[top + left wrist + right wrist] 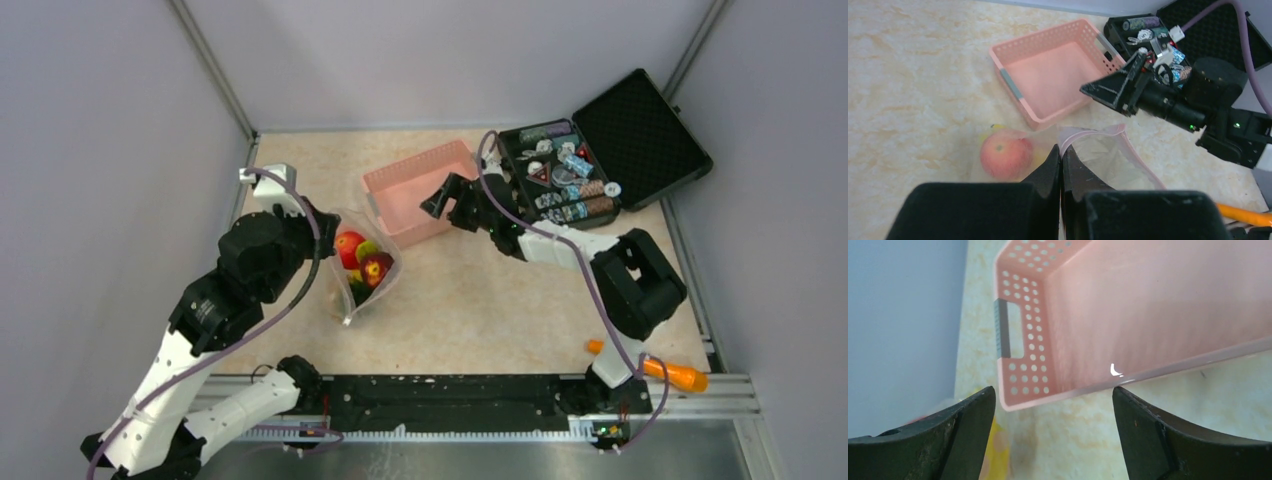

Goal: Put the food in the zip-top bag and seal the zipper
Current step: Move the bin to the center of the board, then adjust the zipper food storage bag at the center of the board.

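One view (left wrist) shows left pincer [1061, 159] pinching zipper [1093, 132].

Beige marbled table [470, 300]: clear zip-top bag [362, 268] left, pink basket [415, 195] centre-back, open black case [640, 132] back-right.

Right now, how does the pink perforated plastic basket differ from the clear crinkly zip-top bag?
The pink perforated plastic basket holds nothing; the clear crinkly zip-top bag holds toy fruit. The basket is opaque and stiff-walled; the bag is see-through and crumpled. The left arm's jaws are shut on the bag's pale-pink zipper strip; nothing grips the basket, the right arm's jaws open beside it. Both rest on the table.
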### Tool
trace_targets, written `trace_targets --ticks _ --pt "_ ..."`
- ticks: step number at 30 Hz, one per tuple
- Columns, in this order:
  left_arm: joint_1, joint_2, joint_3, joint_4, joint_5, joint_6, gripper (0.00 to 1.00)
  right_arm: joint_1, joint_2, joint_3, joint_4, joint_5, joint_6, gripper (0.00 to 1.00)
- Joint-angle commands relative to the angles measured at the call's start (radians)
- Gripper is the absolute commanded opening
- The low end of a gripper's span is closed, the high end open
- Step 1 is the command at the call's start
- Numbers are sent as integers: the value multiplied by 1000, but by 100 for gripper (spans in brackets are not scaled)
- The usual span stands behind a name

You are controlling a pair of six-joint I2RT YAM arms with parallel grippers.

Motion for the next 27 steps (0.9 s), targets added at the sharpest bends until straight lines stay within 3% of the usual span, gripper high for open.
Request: trace_targets --ticks 1,7,10,15,21,27 --pt "2 -14 -31 104 64 -43 0 -36 15 75 122 -100 -138 85" --pt "3 9 -58 179 61 -66 0 45 -326 -349 417 114 -301 84" --pt "4 35 -65 218 41 -72 0 225 -466 -439 444 228 -541 83" --pt "4 121 -48 270 46 -95 0 527 -595 -540 543 583 -734 81" --pt "4 157 -75 357 1 -116 0 842 -498 -580 884 891 -1031 84" --pt "4 205 -55 359 7 -119 0 992 -260 -478 1254 1088 -1202 85"
